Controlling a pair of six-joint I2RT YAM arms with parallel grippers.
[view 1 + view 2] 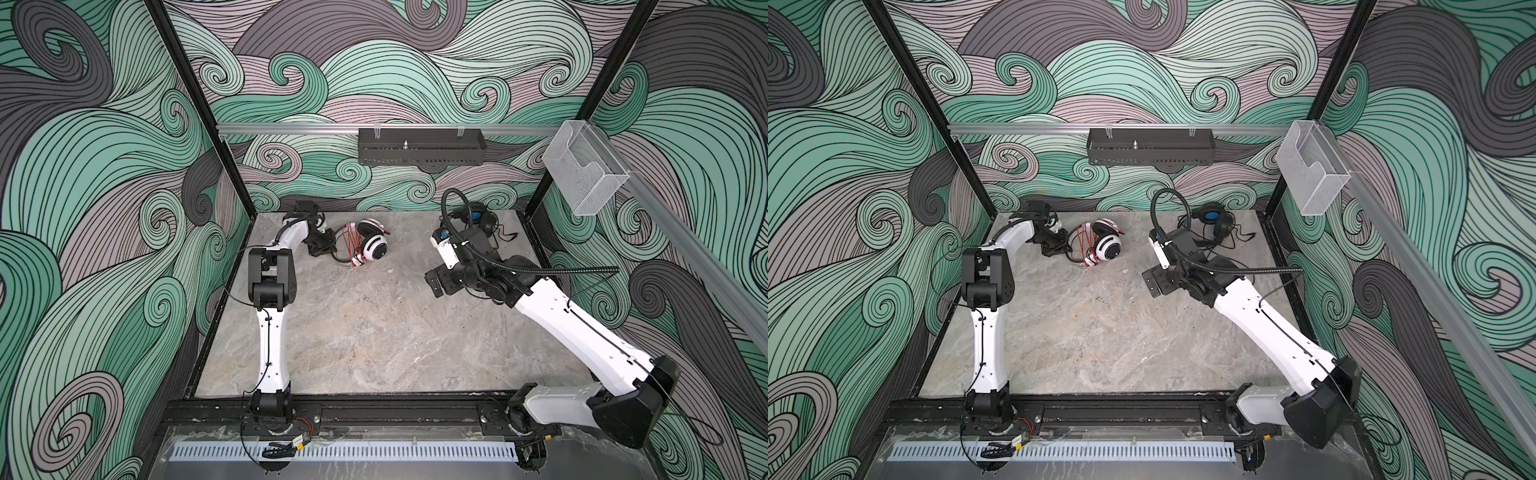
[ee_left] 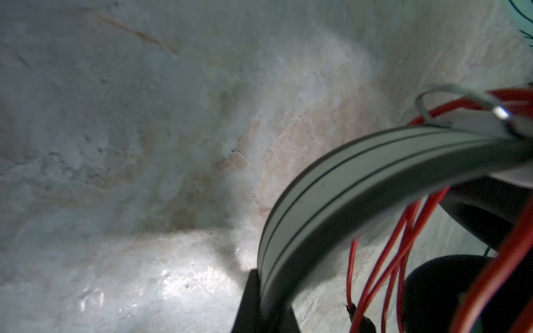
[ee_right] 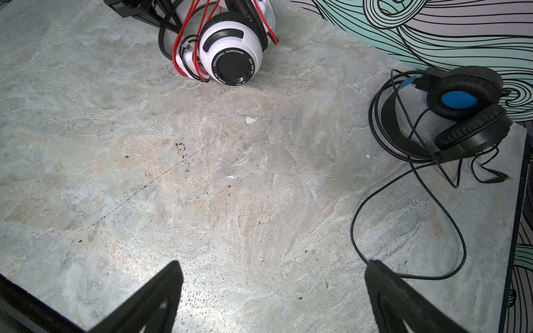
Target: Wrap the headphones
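The left tool (image 1: 321, 248) is clamped shut on the headband (image 2: 346, 178) of the white headphones (image 1: 376, 247). The right tool (image 3: 274, 265) is spread wide and empty, to the right of the white headphones. The black headphones (image 3: 467, 115) are seen farther right.

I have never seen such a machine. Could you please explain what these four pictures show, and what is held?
These are two robot arms on a table, each ending in a two-finger gripper. Two pictures look down on the whole scene from above; the other two come from small cameras on the wrists. On the table lie white headphones, with a red cord wound around them, and black headphones, whose black cord lies loose. The left gripper is shut on the band of the white headphones. The right gripper is open and holds nothing.
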